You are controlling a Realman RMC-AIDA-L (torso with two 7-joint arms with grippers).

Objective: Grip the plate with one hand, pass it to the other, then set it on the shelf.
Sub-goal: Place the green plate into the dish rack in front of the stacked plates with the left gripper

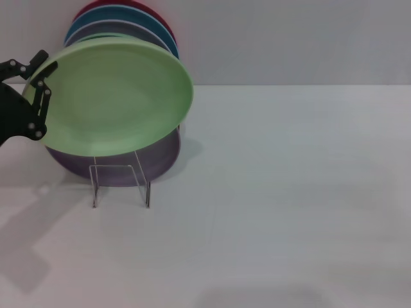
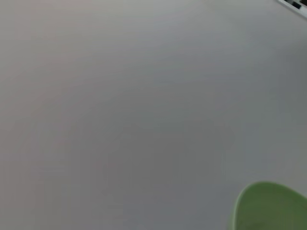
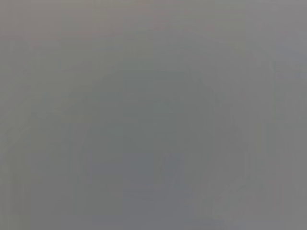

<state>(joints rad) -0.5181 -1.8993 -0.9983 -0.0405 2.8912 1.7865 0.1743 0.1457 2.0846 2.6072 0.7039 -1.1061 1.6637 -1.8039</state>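
Note:
The light-green plate (image 1: 119,96) is held tilted in the air at the left of the head view, in front of the plates on the wire rack (image 1: 120,183). My left gripper (image 1: 40,80) is shut on the plate's left rim, with black fingers (image 1: 43,102) over the edge. A part of the plate also shows in the left wrist view (image 2: 271,208). My right gripper is out of view; the right wrist view shows only plain grey.
The wire rack stands on the white table (image 1: 289,192) and holds several plates: a purple plate (image 1: 157,160) in front, then blue (image 1: 164,32) and red (image 1: 96,6) ones behind. A grey wall runs behind the table.

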